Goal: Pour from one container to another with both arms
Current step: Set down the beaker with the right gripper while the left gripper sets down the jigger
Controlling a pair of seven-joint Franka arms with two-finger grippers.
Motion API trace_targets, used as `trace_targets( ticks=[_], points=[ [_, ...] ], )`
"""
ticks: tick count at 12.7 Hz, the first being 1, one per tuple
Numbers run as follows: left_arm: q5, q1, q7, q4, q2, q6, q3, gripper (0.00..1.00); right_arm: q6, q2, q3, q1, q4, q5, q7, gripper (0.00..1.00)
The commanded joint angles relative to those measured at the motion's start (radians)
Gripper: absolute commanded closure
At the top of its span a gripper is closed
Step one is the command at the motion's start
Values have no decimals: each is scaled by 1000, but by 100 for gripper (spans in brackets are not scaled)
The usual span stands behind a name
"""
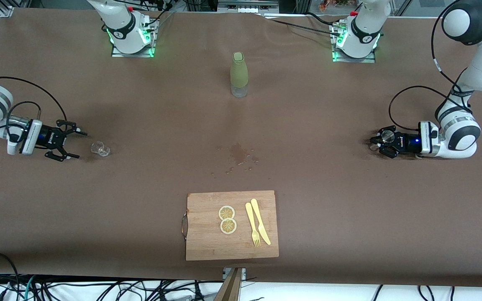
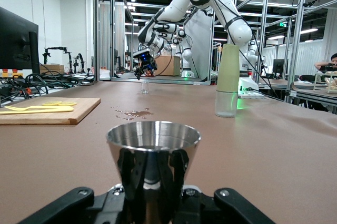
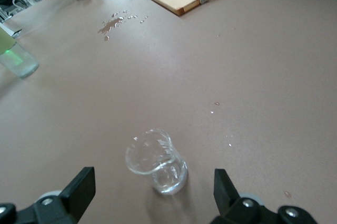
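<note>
Table, front view: a broad brown matte table (image 1: 349, 209) carries everything; both arm bases stand along its top edge.
Right claw, front view: the right claw (image 1: 68, 145) lies low over the table at the right arm's end, fingers spread wide and empty, aimed at a small clear glass beaker (image 1: 101, 149) just beside its tips.
Left claw, front view: the left claw (image 1: 385, 142) sits low at the left arm's end, clamped on a small shiny metal cup (image 1: 387, 135).
Middle, front view: a tall bottle with a pale green sleeve and clear base (image 1: 239, 74) stands upright between the bases; a dark wet patch (image 1: 237, 152) lies nearer the camera, and nearer again a wooden cutting board (image 1: 207, 242) holds two lemon slices (image 1: 227, 219), a yellow plastic fork (image 1: 252, 223) and knife (image 1: 260, 220).
Left wrist view: the metal cup (image 2: 152, 169) is a polished cone, flared at the rim, upright in the grip.
Right wrist view: the beaker (image 3: 156, 160) is thin, transparent, spouted and leans; it stands centred between the open fingers (image 3: 79, 190).
Step in hand, judged: backing away from the released beaker. Draw back, fingers kept open, since glass is slick and may tip; let go of the metal cup next.
</note>
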Motion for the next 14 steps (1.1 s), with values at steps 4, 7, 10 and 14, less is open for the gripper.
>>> trace_targets(
  ticks=[4,7,10,14],
  points=[
    [26,2,55,29,20,-33,4,80,48,-278,-10,102,-23,-377,535,0],
    [26,1,63,29,20,-38,10,27,58,-361,14,148,-22,-529,785,0],
    [28,-1,67,31,20,-45,15,0,69,-440,106,171,-22,-702,1105,0],
    [29,-13,66,58,20,-61,54,0,68,-481,213,200,-8,-830,1506,0]
  ],
)
